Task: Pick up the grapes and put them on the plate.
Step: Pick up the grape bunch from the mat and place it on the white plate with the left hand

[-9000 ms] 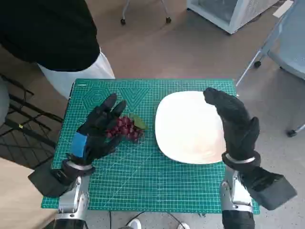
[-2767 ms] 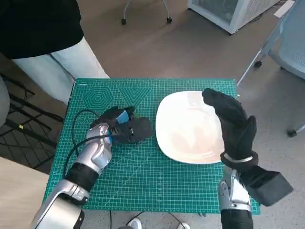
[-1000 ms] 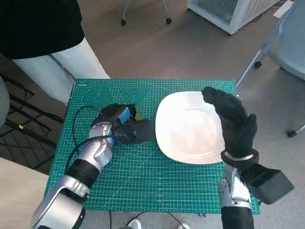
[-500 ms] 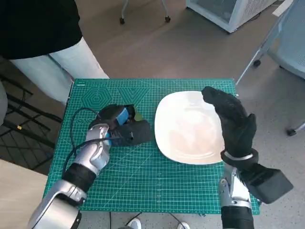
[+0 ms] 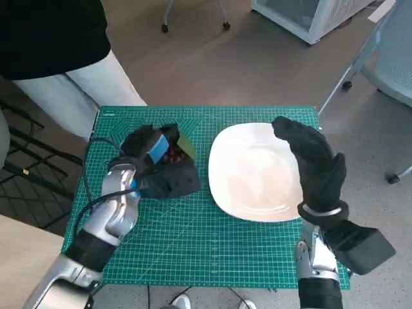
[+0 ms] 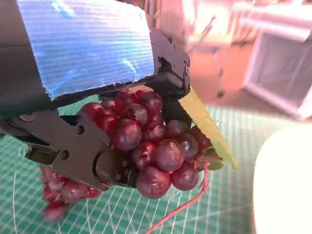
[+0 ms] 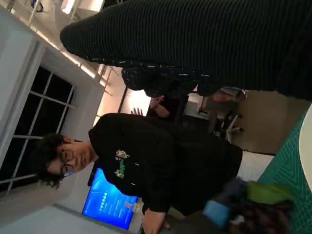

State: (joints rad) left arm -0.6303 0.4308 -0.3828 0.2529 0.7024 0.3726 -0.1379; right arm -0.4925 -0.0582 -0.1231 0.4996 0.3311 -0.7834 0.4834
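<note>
Gripping the bunch of red grapes [image 6: 151, 141], my left hand [image 5: 158, 164] has just lifted it off the green mat [image 5: 212, 257], ready for the white plate [image 5: 254, 170].

Even, bright overhead light fills the head view, where the glossy rounded-square white plate [image 5: 254, 172] looks washed out and straight lines bow toward the edges. In the left wrist view the shiny red grapes [image 6: 153, 146] are sharp with small highlights, while the background blurs. The right wrist view is dim, possibly backlit.
</note>
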